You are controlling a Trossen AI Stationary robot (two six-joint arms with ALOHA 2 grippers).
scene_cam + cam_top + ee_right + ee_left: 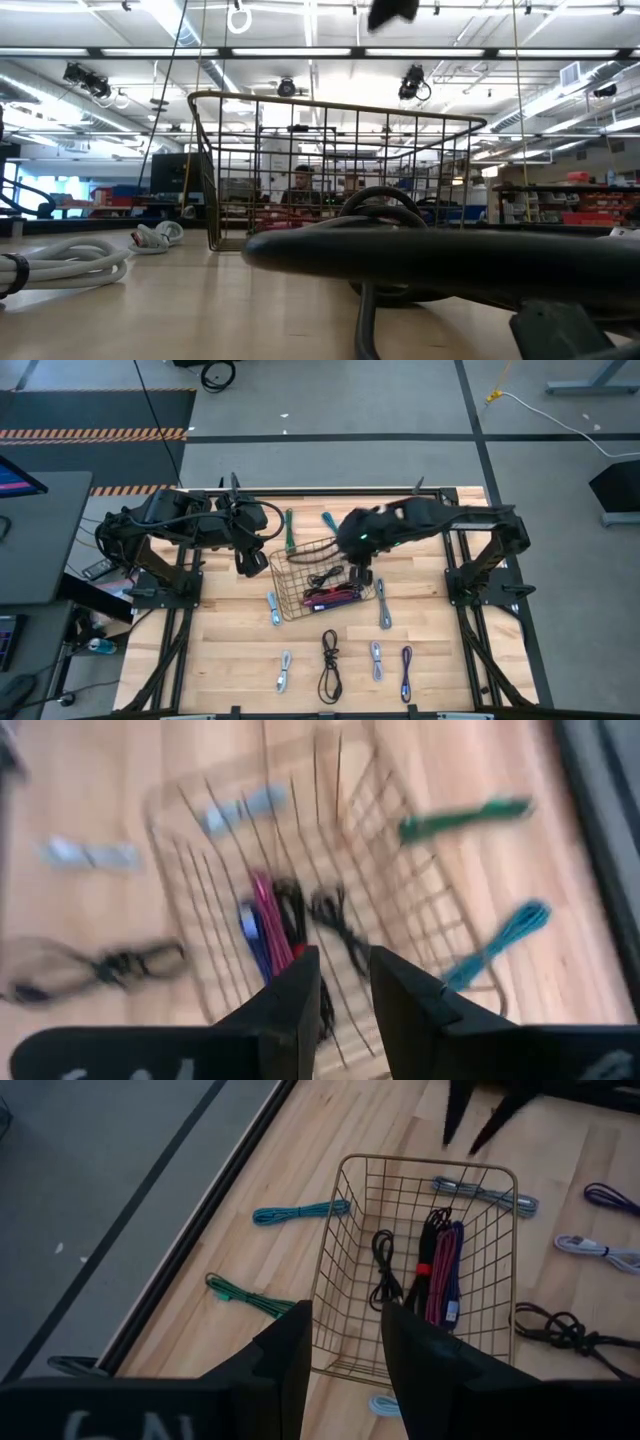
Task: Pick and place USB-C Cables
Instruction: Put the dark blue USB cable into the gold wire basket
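From above: wire basket (300,550) near the middle of the table, holding a black cable (322,578) and a red-and-purple bundle (335,597). Right gripper (357,575) hanging over the basket's right rim, nothing visibly held; left gripper (251,562) just off the basket's left rim. Still outside the basket: green cable (289,528) and teal cable (328,522) beyond its far edge, grey cable (383,605) just right of it, long axis running toward the front edge, and more cables in front. Nearest loose one to the right gripper judged to be that grey cable, just toward the front. From table height: basket (330,170) upright, white cable (65,262) well left of it, right gripper's fingertips at the top edge, above the basket. From the left wrist: fingers (285,1360) spread, empty, poised at the basket's (430,1165) near rim; green cable (250,1295) and teal cable (300,1211) beside the basket on one side. From the right wrist: fingers (295,990) slightly apart, empty, above the basket's contents; green (465,818) and teal (505,940) cables outside it.
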